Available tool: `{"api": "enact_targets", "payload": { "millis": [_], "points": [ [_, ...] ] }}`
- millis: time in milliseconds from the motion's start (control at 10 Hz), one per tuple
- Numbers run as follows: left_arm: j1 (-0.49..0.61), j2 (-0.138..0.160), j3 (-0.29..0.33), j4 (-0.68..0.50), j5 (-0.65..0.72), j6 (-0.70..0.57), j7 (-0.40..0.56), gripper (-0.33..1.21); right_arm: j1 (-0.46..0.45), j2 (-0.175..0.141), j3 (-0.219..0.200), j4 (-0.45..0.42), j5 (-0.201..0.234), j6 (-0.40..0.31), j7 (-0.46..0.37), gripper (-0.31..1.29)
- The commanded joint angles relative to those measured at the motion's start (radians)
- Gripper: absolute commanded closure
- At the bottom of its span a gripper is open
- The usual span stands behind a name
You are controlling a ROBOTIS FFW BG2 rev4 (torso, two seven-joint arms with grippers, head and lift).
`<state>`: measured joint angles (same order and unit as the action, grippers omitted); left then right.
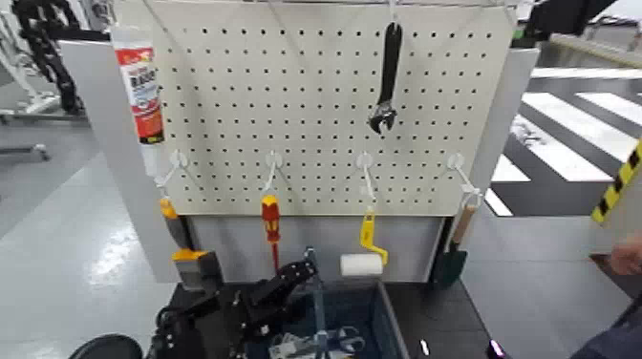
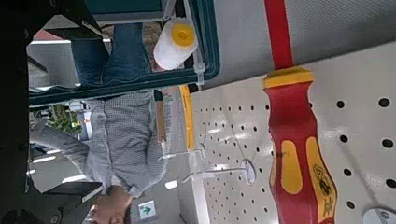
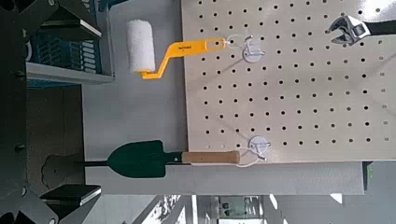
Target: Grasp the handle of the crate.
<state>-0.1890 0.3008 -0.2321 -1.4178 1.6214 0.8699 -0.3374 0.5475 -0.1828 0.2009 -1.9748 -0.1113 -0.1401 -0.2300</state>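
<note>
Standing as a narrow upright strip at the head view's lower centre, the handle point(image 1: 311, 286) rises over the crate point(image 1: 382, 320). The left claw point(image 1: 287, 285) sits just beside it on its left, clearly nearer than the right arm, which is not seen in that view; both claws are open, though whether either is starting to close cannot be told. Only the left wrist view shows the crate's rim point(image 2: 207, 47) beyond the screwdriver point(image 2: 291, 131); the right wrist view shows the paint roller point(image 3: 142, 47) and trowel point(image 3: 140, 159).

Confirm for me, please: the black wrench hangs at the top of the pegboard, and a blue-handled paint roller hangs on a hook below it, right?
Not quite: the paint roller has a yellow handle, not blue, as the head view shows. The wrench does hang at the top of the pegboard, with the roller on a hook below it.
</note>
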Motion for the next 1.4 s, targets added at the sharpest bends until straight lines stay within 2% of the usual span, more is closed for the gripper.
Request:
{"api": "enact_targets", "payload": {
  "millis": [100,200,500,600,700,1100,1400],
  "points": [
    [-0.021,0.004,-0.026,0.036,0.026,0.003,0.0,0.38,-0.003,-0.003,0.0,0.004,-0.004,-0.004,0.001,0.14],
    [-0.026,0.006,-0.035,0.045,0.032,0.003,-0.003,0.72,-0.004,-0.004,0.002,0.007,-0.005,-0.007,0.001,0.14],
    [-0.026,0.007,-0.042,0.057,0.035,0.012,0.0,1.03,-0.009,-0.004,0.002,0.008,-0.008,-0.01,0.006,0.15],
    [-0.021,0.006,-0.042,0.056,0.035,0.017,0.001,1.06,-0.009,-0.004,0.0,0.008,-0.01,-0.012,0.006,0.14],
    [-0.014,0.003,-0.044,0.056,0.035,0.017,0.003,1.17,-0.009,-0.004,0.0,0.008,-0.01,-0.012,0.008,0.15],
    [0.005,-0.009,-0.036,0.05,0.035,0.012,0.009,1.17,-0.009,-0.004,-0.002,0.011,-0.013,-0.013,0.011,0.15],
    [0.06,-0.017,-0.012,-0.018,0.081,0.012,0.052,1.17,-0.004,0.0,-0.005,0.01,-0.011,-0.019,0.011,0.14]
  ]
}}
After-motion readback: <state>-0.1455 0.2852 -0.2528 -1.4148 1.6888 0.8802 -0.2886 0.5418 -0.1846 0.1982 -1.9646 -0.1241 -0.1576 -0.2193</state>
